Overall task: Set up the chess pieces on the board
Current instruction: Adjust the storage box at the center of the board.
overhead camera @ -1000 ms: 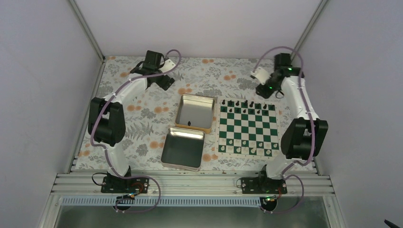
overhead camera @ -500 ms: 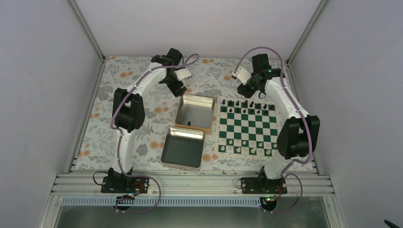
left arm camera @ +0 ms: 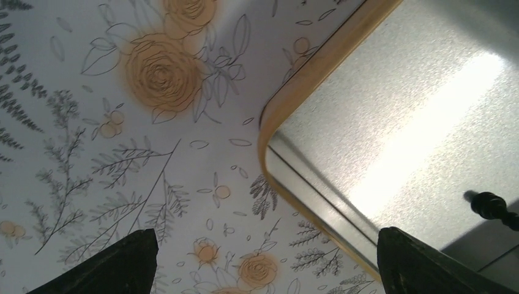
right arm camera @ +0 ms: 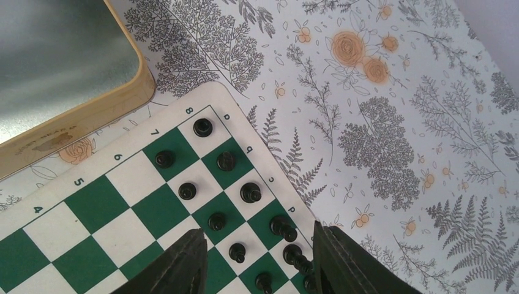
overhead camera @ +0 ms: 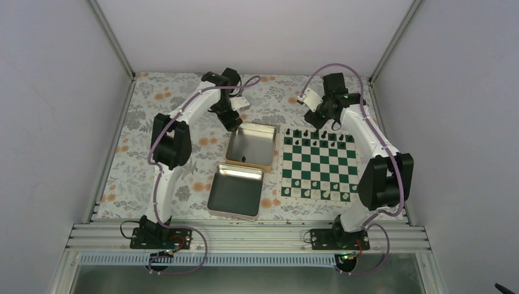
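The board (overhead camera: 318,165) lies right of centre, green and white. Black chess pieces (overhead camera: 315,136) fill its two far rows, seen close up (right arm camera: 202,127) in the right wrist view on the board (right arm camera: 92,226). My right gripper (overhead camera: 315,117) hovers over that far edge. In its wrist view the right gripper (right arm camera: 257,260) is open, with standing pieces showing between its fingers and none gripped. One black piece (left arm camera: 492,205) stands inside the open tin (left arm camera: 287,104). My left gripper (overhead camera: 234,122) hangs over that tin's far-left corner. In its wrist view the left gripper (left arm camera: 263,263) is wide open and empty.
The tin (overhead camera: 252,125) sits left of the board, and a second shallow tin (overhead camera: 238,173) lies nearer the arm bases. White pieces (overhead camera: 318,195) line the board's near rows. A floral cloth (overhead camera: 153,177) covers the table. The tin's gold rim (right arm camera: 73,122) lies beside the board's corner.
My left arm has come nearer and slightly right from just beyond the tin to the tin's far corner. My right gripper has moved left over the board's far edge.
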`<state>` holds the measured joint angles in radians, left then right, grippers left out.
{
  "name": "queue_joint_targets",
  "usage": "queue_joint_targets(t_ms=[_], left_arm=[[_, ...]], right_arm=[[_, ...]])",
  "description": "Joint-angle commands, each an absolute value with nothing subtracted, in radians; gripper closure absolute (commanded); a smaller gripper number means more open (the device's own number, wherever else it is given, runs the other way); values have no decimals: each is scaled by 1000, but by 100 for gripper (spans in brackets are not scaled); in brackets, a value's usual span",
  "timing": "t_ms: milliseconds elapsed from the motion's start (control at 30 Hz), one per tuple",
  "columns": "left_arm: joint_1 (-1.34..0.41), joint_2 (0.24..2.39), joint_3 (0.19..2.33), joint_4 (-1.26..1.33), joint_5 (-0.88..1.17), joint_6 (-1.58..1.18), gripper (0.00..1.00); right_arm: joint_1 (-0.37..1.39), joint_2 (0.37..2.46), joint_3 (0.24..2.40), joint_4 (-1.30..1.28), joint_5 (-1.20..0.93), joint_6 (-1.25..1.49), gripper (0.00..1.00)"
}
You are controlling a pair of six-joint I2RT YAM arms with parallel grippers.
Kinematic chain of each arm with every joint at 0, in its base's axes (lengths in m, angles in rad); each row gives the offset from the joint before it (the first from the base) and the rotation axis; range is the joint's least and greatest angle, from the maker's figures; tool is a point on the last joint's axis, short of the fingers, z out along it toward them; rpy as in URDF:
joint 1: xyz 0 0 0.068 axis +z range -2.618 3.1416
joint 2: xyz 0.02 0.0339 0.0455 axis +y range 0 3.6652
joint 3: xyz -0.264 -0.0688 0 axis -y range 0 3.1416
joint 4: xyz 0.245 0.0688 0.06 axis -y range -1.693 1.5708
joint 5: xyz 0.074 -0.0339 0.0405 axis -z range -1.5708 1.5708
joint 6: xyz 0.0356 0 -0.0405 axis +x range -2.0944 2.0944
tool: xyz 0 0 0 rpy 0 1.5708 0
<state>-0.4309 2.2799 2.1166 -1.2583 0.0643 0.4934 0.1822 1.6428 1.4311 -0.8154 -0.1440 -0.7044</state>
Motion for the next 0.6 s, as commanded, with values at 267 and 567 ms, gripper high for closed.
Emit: queue_joint_targets(t_ms=[267,567], left_arm=[[-459,2384,2181,-1224,59,450,16],[-460,2477,2338,-1195,-16,423,17]], right_arm=[[194,1598,1401,-779,-137,-691,53],[200,1594,1397,-775,-150,-691,53]])
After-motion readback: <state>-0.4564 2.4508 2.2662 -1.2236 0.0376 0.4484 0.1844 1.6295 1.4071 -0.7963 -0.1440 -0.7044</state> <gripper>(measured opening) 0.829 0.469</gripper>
